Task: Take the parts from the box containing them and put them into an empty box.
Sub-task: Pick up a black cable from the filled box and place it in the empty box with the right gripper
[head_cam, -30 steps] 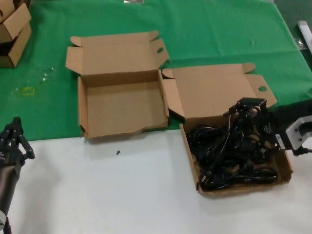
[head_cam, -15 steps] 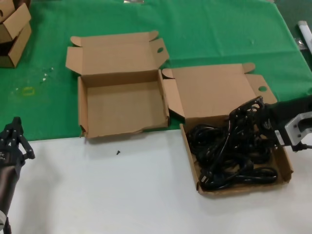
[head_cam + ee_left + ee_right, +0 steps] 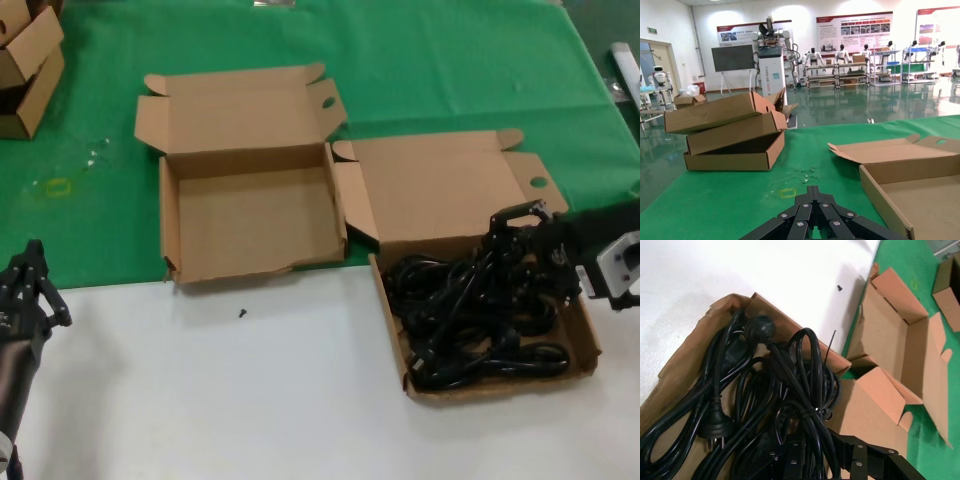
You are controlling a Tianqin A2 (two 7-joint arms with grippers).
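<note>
Table half green cloth on the far side, half white surface on the near side. The left wrist view alone shows the hall behind: glossy floor, posters, shelving, other robots.

Shallow brown cardboard carton holding cords sits right, straddling the cloth edge, lid open and laid back. Its near-identical empty brown carton lies left and farther, the two side flaps almost touching; open white surface lies near of both.

Stack of smaller brown cartons at far left, seen in full only from the left wrist.

Tangle of glossy black coiled power cords fills the right carton; the right wrist view picks out moulded plugs that the head view blurs.

Right gripper is over the far-right part of the tangle, against the cords. Since a second ago it has stayed in about the same place. Its fingers are closing, not yet shut; can't tell whether a cord is caught.

Left gripper parked at near left, unmoved, fingers closed to a point.

Tiny black speck on the white surface, near the empty carton.
</note>
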